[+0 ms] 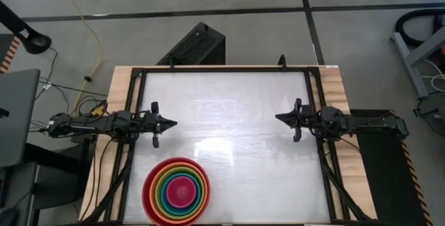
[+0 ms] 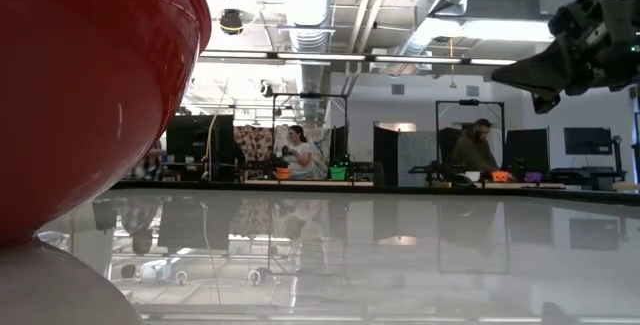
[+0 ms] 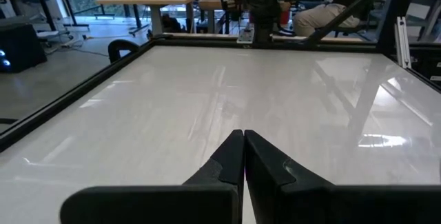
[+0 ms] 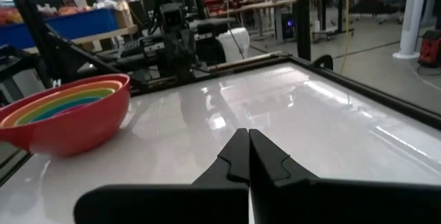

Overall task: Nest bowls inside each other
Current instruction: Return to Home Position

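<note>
The bowls (image 1: 176,191) sit nested in one stack near the table's front left: red outermost, then orange, lime green, teal, and magenta-pink in the middle. The stack rests on the red bowl's base, and its red wall (image 2: 90,85) fills the left of the low view; it also shows in the right wrist view (image 4: 65,114). My left gripper (image 1: 174,124) is shut and level at the table's left side, behind the stack. My right gripper (image 1: 278,117) is shut and level at the right side. Neither touches a bowl.
The white tabletop (image 1: 229,115) lies bare between the two grippers, inside a black frame (image 1: 222,69). A black box (image 1: 195,45) stands on the floor beyond the far edge. People sit at benches (image 2: 480,155) in the room behind.
</note>
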You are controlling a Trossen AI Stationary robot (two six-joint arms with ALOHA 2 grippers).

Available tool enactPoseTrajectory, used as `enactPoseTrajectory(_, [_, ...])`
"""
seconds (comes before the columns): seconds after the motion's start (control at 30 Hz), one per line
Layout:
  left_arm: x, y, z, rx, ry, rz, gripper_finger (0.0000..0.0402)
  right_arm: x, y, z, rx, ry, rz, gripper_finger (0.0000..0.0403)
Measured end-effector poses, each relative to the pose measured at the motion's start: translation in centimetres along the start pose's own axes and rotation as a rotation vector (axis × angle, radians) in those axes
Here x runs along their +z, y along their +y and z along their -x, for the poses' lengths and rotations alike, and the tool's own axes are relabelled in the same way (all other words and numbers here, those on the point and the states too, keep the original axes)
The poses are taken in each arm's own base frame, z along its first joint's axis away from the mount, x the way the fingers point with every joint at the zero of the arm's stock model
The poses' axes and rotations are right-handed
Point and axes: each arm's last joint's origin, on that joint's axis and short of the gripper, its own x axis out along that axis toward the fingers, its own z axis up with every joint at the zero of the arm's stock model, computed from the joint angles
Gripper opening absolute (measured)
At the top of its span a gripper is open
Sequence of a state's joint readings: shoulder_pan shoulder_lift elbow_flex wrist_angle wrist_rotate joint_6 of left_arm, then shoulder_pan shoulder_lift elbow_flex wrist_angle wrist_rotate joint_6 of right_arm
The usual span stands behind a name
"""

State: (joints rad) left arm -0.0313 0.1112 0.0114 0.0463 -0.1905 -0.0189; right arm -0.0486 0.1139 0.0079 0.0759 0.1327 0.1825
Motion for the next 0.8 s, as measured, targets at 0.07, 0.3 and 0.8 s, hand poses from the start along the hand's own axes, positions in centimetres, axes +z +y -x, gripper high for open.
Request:
enactPoseTrajectory(0.07, [0.01,0.0,0.0,0.0,0.0,0.0,0.0,0.02,-0.01,0.08,0.001,-0.004,0.0,0.0011])
enactPoseTrajectory(0.3, [0.01,0.0,0.0,0.0,0.0,0.0,0.0,-0.19,-0.1,0.05,-0.007,0.017,0.01,0.0011])
enactPoseTrajectory(0.8, [-0.01,0.0,0.0,0.0,0.0,0.0,0.0,-0.28,-0.11,0.04,-0.008,0.026,0.011,0.0011])
